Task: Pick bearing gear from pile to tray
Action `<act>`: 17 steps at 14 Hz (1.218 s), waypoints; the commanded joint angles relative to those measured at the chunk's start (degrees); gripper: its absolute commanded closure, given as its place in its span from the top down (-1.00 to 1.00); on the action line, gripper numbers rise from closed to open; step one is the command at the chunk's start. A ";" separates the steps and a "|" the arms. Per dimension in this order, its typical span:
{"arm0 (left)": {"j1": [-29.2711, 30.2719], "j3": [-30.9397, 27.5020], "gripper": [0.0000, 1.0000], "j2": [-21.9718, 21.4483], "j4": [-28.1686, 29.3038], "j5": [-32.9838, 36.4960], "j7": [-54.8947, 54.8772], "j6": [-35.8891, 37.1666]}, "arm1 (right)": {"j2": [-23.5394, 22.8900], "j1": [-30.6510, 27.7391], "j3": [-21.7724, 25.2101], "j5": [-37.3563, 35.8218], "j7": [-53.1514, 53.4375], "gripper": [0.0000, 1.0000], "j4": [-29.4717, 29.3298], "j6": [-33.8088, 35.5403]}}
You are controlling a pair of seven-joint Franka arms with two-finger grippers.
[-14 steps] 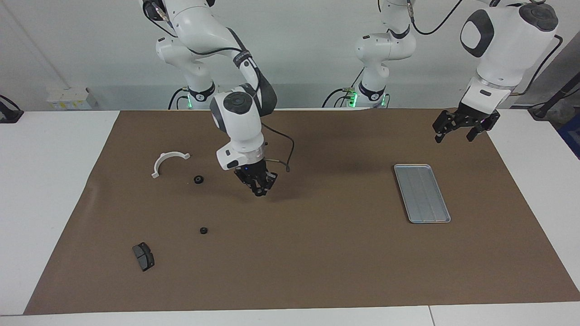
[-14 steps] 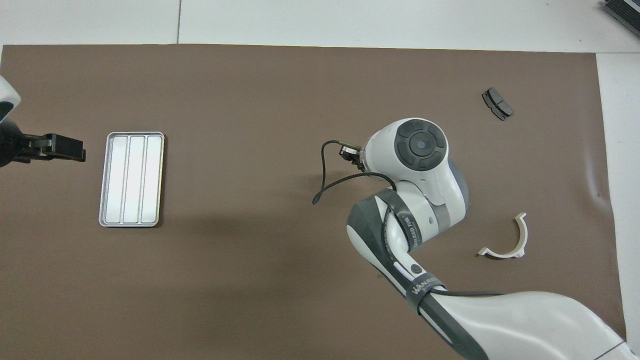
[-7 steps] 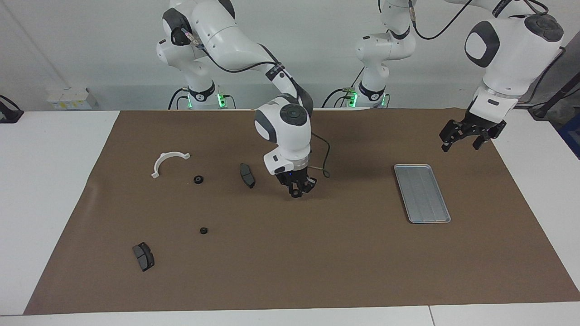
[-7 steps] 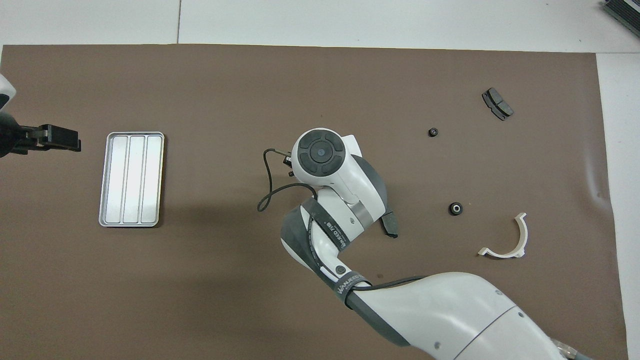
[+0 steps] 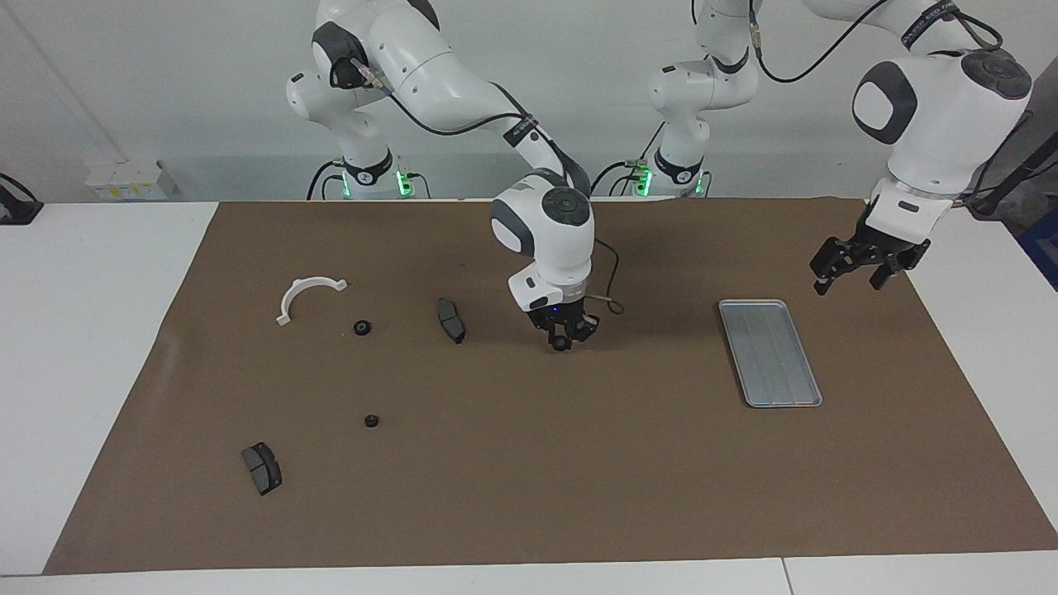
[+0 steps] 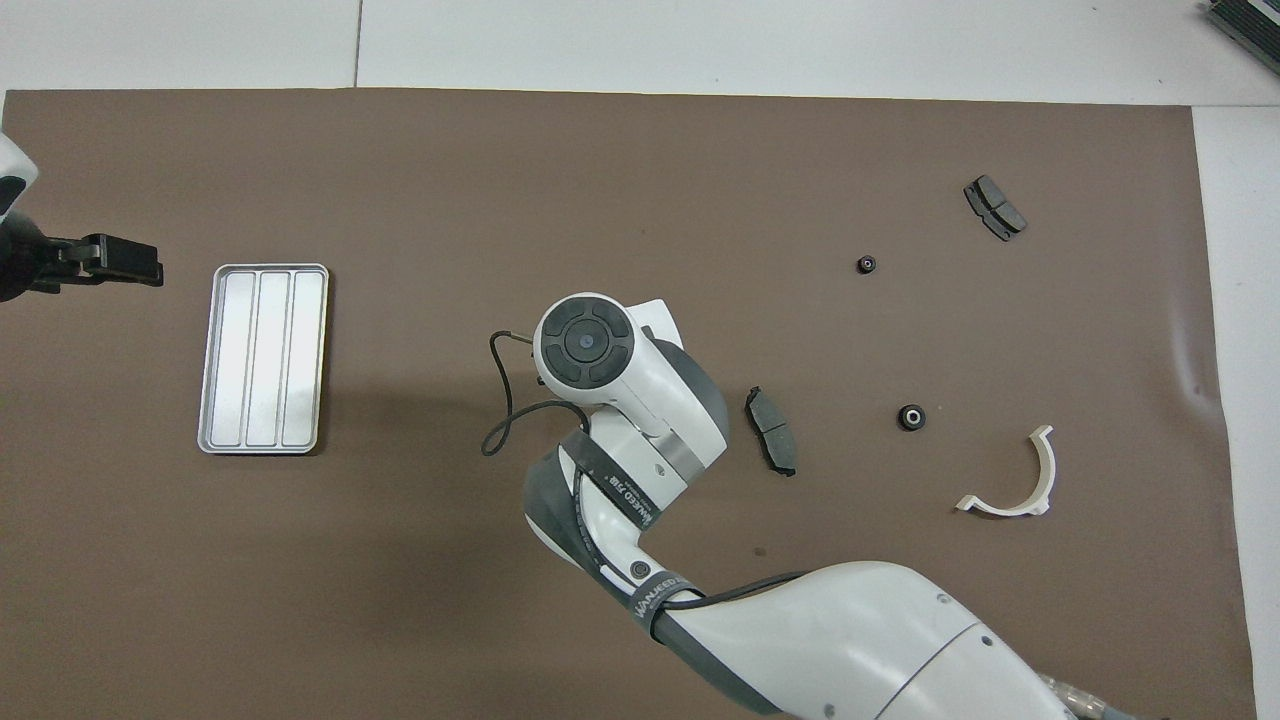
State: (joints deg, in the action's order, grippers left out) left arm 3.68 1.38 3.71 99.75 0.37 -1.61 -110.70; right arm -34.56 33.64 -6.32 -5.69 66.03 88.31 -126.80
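My right gripper [image 5: 562,340] hangs low over the middle of the brown mat, between the pile and the tray, shut on a small black gear. In the overhead view its own wrist [image 6: 585,340] hides it. The silver ribbed tray [image 5: 770,353] [image 6: 264,358] lies empty toward the left arm's end. Two black gears [image 5: 361,327] [image 5: 371,421] lie on the mat toward the right arm's end; they also show in the overhead view [image 6: 911,417] [image 6: 866,264]. My left gripper [image 5: 855,271] [image 6: 100,262] waits open above the mat's edge beside the tray.
Of the pile, one dark brake pad [image 5: 450,320] [image 6: 772,444] lies near my right gripper. A second pad [image 5: 262,468] [image 6: 994,206] lies farthest from the robots. A white half-ring [image 5: 297,288] [image 6: 1047,480] lies beside the nearer gear.
My right arm has moved from over the pile toward the tray with the gear, uncovering the near brake pad. My left gripper has shifted slightly.
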 commanded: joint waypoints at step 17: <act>-10.70 0.99 1.00 4.38 0.97 0.25 13.72 -3.99 | 19.34 -14.64 0.17 -0.02 -19.42 1.00 19.78 -1.96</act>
State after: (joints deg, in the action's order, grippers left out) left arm -4.09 2.98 8.16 99.80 0.35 8.55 -113.38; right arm -21.65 22.04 -5.31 -5.98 51.44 99.39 -127.06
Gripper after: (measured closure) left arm 0.000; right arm 0.000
